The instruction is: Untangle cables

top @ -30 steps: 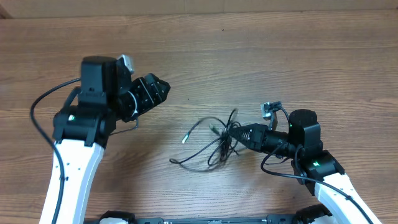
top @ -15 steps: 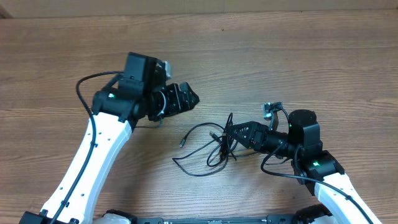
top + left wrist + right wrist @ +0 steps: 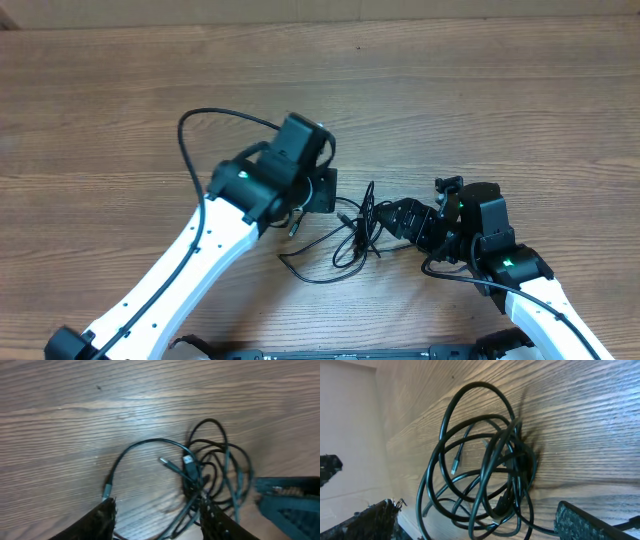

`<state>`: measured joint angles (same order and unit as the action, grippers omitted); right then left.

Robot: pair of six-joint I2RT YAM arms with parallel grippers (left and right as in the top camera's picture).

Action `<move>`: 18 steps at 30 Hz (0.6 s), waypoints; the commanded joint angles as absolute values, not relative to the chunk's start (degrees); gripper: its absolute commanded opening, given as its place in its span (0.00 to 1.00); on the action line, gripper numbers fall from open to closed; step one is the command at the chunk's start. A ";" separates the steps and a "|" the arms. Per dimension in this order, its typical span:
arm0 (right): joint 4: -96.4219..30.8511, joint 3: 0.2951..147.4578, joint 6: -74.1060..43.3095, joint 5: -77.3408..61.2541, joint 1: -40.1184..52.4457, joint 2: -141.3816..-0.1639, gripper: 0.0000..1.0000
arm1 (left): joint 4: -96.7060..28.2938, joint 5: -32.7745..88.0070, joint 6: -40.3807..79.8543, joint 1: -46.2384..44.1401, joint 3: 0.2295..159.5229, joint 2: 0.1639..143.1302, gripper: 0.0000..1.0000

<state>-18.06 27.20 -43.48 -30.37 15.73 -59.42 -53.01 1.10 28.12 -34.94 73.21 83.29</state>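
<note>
Cables [image 3: 355,232]: thin black cords in one tangled bundle, some loops standing up off the bench [image 3: 480,90] between the two claws.
Bundle shape: several overlapping loops [image 3: 480,470] crossing at a dense dark knot near the side of the right claw; individual cords impossible to tell apart inside it.
Loose end: one strand arcing out of the tangle [image 3: 210,470] to a grey-tipped plug [image 3: 106,491], just beside one finger of the left claw.
Other ends: two small plugs [image 3: 189,460] close together near the middle of the loops.
Trailing strand: a long thin curve [image 3: 305,272] running out from the bundle toward the front edge of the bench.
Left claw [image 3: 322,190]: fingers apart, pointing down over the bundle's left edge; gap [image 3: 156,506] between the fingers wide, a strand passing through it, nothing clamped.
Right claw [image 3: 388,216]: fingers spread wide [image 3: 477,507], low at the bundle's right side, loops lying in front of the gap, nothing pinched.
Bench surface: wood grain, light brown.
</note>
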 commanded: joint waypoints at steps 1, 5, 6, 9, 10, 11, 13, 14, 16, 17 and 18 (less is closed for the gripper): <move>-18.41 27.07 -43.22 -27.55 15.46 -59.33 1.00 | -53.17 -4.58 27.20 -36.91 72.97 87.44 0.43; -18.81 27.07 -43.22 -26.98 15.46 -59.33 1.00 | -53.12 -1.30 27.18 -38.20 72.97 92.29 0.41; -18.79 27.07 -43.22 -26.98 15.46 -59.33 1.00 | -53.08 -0.36 27.16 -38.37 72.97 93.47 0.38; -18.81 27.07 -43.20 -26.63 15.46 -59.33 1.00 | -52.82 1.93 26.63 -38.65 72.97 96.55 0.40; -18.81 27.07 -43.20 -26.37 15.46 -59.33 1.00 | -52.56 3.14 26.09 -38.65 72.97 97.32 0.43; -18.81 27.07 -43.20 -26.33 15.46 -59.33 1.00 | -52.10 4.64 25.39 -38.65 72.97 98.00 0.46; -18.79 27.07 -43.20 -26.33 15.46 -59.33 1.00 | -51.27 7.09 24.51 -38.65 72.97 98.80 0.58; -18.81 27.07 -43.20 -26.33 15.46 -59.33 1.00 | -50.78 8.54 23.70 -38.65 72.97 99.07 0.66; -18.81 27.07 -43.20 -26.33 15.46 -59.33 1.00 | -49.95 10.94 22.55 -38.65 72.97 99.13 0.71; -18.81 27.07 -43.20 -26.33 15.46 -59.33 1.00 | -49.63 11.68 22.11 -38.65 72.97 99.13 0.70; -18.81 27.07 -43.22 -26.33 15.46 -59.33 1.00 | -49.12 12.78 21.37 -38.65 72.97 99.13 0.67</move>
<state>-19.09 27.20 -43.46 -27.03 15.73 -59.42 -50.50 6.37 25.02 -38.28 73.06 98.70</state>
